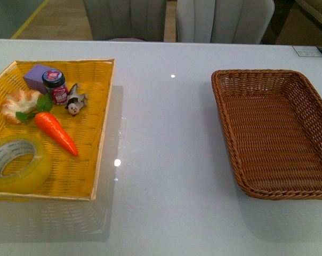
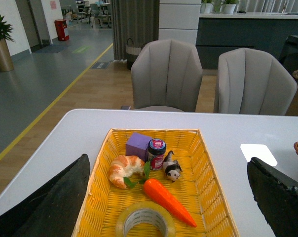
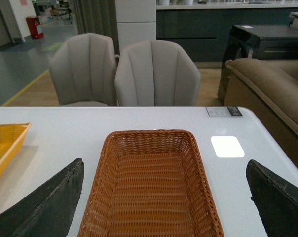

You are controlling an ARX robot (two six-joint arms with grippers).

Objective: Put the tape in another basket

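Note:
The tape (image 1: 18,163), a yellowish translucent roll with a white core, lies flat in the near left corner of the yellow tray-basket (image 1: 105,106). It also shows in the left wrist view (image 2: 145,220), between and below the spread fingers of my open left gripper (image 2: 171,197). The brown wicker basket (image 1: 225,114) stands at the right of the table with nothing in it. In the right wrist view my open right gripper (image 3: 166,197) hangs over this basket (image 3: 99,187). Neither arm shows in the front view.
The yellow tray also holds a carrot (image 1: 55,133), a croissant (image 1: 18,104), a purple block (image 1: 37,76), a small jar (image 1: 55,86) and a small black-and-white figure (image 1: 74,101). Two grey chairs (image 1: 225,20) stand behind the white table (image 1: 166,160).

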